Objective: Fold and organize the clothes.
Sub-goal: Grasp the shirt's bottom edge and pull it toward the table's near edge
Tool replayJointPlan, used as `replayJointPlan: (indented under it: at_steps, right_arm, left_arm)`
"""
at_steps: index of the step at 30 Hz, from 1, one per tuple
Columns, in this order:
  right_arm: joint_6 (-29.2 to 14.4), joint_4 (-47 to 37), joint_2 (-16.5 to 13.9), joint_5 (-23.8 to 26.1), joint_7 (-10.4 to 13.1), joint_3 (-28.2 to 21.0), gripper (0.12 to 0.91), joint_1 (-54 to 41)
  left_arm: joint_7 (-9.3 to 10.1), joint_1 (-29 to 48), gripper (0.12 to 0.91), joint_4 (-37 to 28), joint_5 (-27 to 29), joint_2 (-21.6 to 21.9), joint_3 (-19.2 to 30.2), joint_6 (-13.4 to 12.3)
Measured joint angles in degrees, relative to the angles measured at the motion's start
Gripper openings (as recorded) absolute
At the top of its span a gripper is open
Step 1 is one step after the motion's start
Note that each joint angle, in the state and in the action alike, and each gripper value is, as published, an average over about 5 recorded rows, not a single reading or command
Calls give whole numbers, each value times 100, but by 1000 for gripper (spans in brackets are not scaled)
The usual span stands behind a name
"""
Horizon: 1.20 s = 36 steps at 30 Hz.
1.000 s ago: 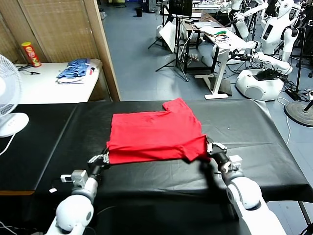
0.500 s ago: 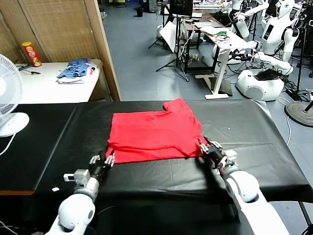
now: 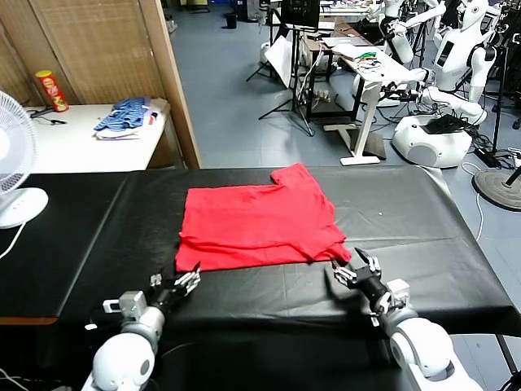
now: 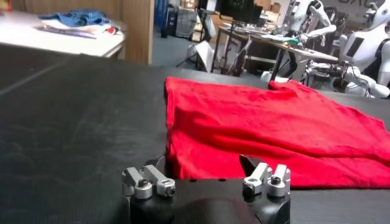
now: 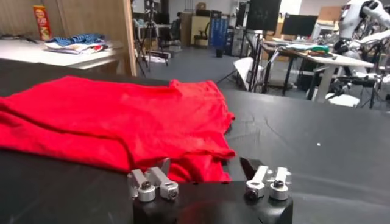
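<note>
Wrist views: T-shirt [image 4: 274, 131] print hidden.

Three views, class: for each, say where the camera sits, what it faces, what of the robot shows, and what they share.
Head view: high, looking down at the black table; both grippers show, left, right.
Left wrist view: low behind the left gripper, facing the shirt.
Right wrist view: behind the right gripper.
All share the red shirt.

The T-shirt [image 3: 256, 226] is soft matt cotton-like cloth, lightly creased. The bench [image 3: 407, 220] wears a black sheet with a faint sheen (wrinkled in places). The left gripper [image 4: 206, 180] and right gripper [image 5: 208, 181] have black matt bodies with dull silvery metal fittings. Behind stands a panel [image 3: 106, 49] of woven cane in wood.
</note>
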<state>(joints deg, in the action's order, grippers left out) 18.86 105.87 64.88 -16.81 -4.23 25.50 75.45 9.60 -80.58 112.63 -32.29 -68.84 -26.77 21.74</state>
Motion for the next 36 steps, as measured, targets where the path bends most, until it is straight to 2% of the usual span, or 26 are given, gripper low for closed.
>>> replayJointPlan:
  at_steps: [2, 4, 7, 10, 19, 29, 32, 34, 36]
  right_arm:
    - [11, 1, -19, -80, 34, 15, 183, 16]
    - [76, 61, -59, -176, 75, 46, 134, 48]
    - [280, 262, -143, -316, 147, 113, 123, 122]
    - [543, 522, -229, -455, 234, 197, 123, 230]
    - [1063, 1054, -311, -691, 456, 421, 123, 640]
    - [1223, 1418, -265, -682, 439, 624, 142, 1249]
    - [1291, 1564, -245, -677, 442, 688, 254, 1450]
    - [1324, 1696, -238, -681, 443, 742, 371, 1591]
    - [1347, 1850, -247, -715, 443, 814, 471, 1717]
  left_arm:
    - [-10, 6, 492, -26, -8, 11, 0, 9]
    - [-25, 3, 374, -38, -6, 32, 0, 17]
    - [-40, -18, 207, -7, 29, 71, 11, 27]
    - [-37, -64, 126, 66, 201, 139, 31, 31]
    - [-25, -360, 125, 302, 1000, 477, -46, 7]
    - [-48, -968, 125, 708, 1154, 726, -185, 87]
    - [-33, -1194, 126, 866, 1129, 719, -228, 154]
    - [-16, -1335, 148, 980, 1107, 716, -271, 207]
    - [-2, -1465, 221, 1099, 1095, 721, -321, 255]
